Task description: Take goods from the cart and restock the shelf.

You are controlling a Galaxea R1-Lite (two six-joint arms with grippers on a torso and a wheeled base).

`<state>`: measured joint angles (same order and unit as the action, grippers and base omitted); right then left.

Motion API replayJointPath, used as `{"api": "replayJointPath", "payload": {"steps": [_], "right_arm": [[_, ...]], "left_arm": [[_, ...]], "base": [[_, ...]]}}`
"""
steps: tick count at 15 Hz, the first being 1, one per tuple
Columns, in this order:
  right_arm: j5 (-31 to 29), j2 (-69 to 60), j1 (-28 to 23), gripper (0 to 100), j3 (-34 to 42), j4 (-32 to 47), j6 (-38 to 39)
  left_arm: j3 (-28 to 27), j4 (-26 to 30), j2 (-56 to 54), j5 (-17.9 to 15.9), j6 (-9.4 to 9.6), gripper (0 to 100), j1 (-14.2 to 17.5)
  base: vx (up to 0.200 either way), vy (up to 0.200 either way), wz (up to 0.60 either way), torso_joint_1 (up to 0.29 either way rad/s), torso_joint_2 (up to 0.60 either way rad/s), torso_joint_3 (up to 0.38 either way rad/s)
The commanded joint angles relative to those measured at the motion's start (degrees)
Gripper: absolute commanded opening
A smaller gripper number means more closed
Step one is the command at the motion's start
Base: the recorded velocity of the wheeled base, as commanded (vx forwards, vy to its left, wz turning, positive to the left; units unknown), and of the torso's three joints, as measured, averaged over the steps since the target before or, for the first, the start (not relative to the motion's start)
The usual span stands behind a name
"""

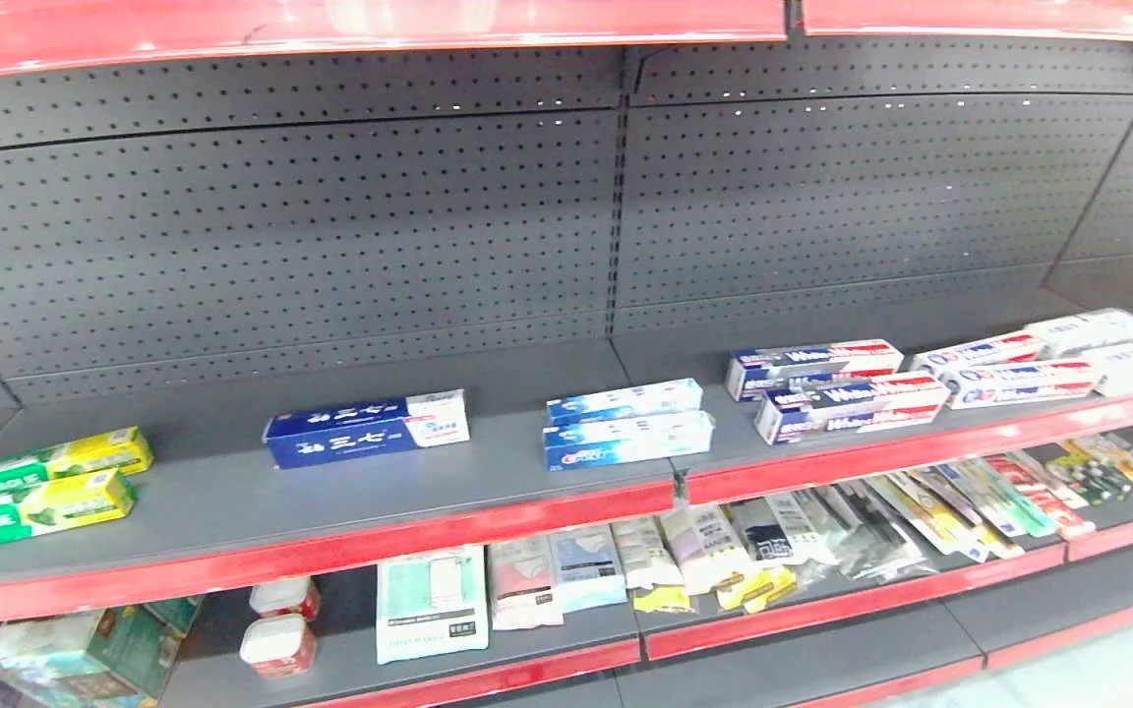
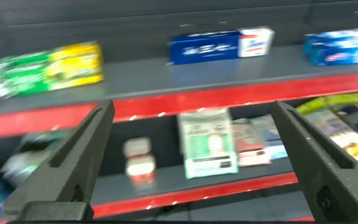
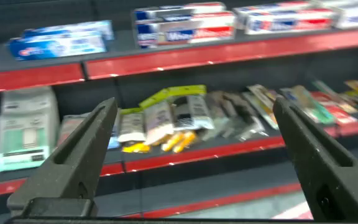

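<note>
Nearest, left gripper (image 2: 192,109) and right gripper (image 3: 194,106) both spread wide, nothing between the fingers, held in front of the shelf (image 1: 566,511). Beyond them, on the lower grey board: red-and-white jars (image 1: 278,644), a white-green pouch (image 1: 432,602), flat packets and toothbrush packs (image 1: 970,492) (overlapping in a slanted row). One level up, lying flat from left to right: green-yellow boxes (image 1: 35,492), a dark blue box (image 1: 367,429), two light blue boxes (image 1: 626,438), red-white-blue boxes (image 1: 842,393); farthest back, dark pegboard (image 1: 330,216) under a red edge.
</note>
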<state>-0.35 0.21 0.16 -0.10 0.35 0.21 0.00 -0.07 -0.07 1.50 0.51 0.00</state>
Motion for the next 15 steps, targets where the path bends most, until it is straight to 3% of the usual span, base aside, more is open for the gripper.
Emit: {"api": "replayJointPath", "payload": {"steps": [1, 15], "right_arm": [[0.0, -0.03, 0.02, 100, 0.01, 0.0, -0.03], [0.0, -0.03, 0.02, 100, 0.01, 0.0, -0.03]], "left_arm": [[0.0, 0.07, 0.07, 0.08, 0.02, 100, 0.0], [0.0, 0.07, 0.07, -0.01, 0.02, 100, 0.09]], "base": [[0.0, 0.0, -0.6, 0.007, 0.01, 0.002], [0.0, 0.0, -0.6, 0.003, 0.0, 0.003]]}}
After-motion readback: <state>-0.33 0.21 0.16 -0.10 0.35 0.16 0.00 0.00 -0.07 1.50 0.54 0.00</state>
